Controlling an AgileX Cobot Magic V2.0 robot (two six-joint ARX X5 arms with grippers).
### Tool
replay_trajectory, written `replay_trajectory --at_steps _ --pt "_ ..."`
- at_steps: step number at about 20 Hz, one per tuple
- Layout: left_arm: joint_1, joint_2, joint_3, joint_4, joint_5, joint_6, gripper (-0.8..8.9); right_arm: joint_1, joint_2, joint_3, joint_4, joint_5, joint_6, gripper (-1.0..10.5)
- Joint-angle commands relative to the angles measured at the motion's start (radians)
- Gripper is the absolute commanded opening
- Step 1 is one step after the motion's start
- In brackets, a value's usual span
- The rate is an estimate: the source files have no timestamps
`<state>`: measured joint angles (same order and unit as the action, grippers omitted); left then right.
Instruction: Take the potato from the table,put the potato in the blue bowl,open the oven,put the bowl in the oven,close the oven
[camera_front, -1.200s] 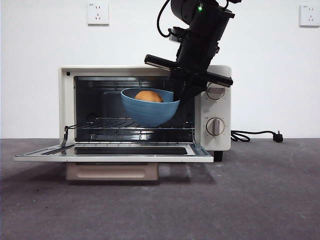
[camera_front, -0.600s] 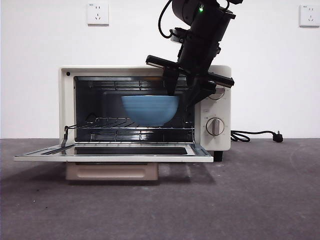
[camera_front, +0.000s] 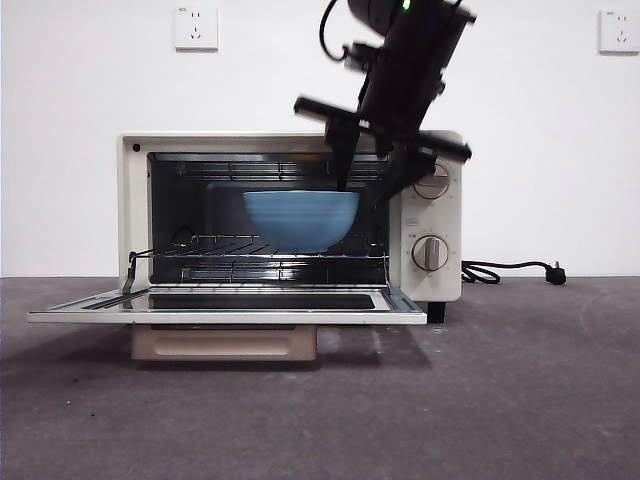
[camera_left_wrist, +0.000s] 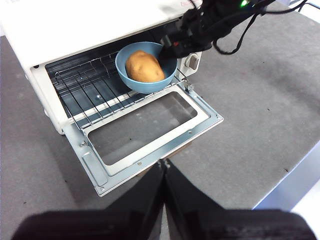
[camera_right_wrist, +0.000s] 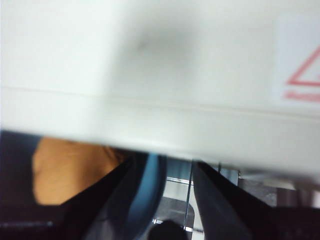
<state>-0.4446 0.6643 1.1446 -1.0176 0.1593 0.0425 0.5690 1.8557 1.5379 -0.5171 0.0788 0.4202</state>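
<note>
Oven (camera_front: 135, 215) sits left of centre in the front view, door (camera_front: 225, 305) dropped flat and open. Blue bowl (camera_front: 300, 220) rests on the wire rack (camera_front: 215, 245) inside the cavity, right half; potato (camera_left_wrist: 144, 66) in the bowl, visible from the left wrist view. Right tool (camera_front: 367, 187) is at the bowl's right rim, upper centre-right of the front view, jaws spread: one finger inside the rim, one outside, rim between them with a gap in the right wrist view, so I judge it not pinching. Left tool (camera_left_wrist: 163, 167) hangs at bottom centre of its view, jaws pressed together, holding nothing, well back from the door's front edge. Next: right tool has to clear up and out. Door's long axis runs across the oven front; left tool looks nearer the door edge for closing.
</note>
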Motion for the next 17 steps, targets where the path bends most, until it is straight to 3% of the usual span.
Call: replay_trajectory --at_steps 1,7,14,17 --pt "-0.002 -0.003 -0.004 0.005 0.002 0.012 -0.08 0.003 -0.044 0.001 -0.023 0.000 0.004 1.9" --pt "-0.002 -0.001 -0.004 0.007 0.002 0.018 -0.08 0.003 -0.131 0.001 -0.125 -0.024 -0.032 1.9" --pt "-0.001 0.023 -0.007 0.060 0.058 0.018 -0.08 0.008 -0.267 0.000 -0.343 -0.160 -0.183 1.9" --pt "0.005 0.042 -0.019 0.098 0.058 0.010 -0.08 0.018 -0.338 0.000 -0.433 -0.159 -0.249 1.9"
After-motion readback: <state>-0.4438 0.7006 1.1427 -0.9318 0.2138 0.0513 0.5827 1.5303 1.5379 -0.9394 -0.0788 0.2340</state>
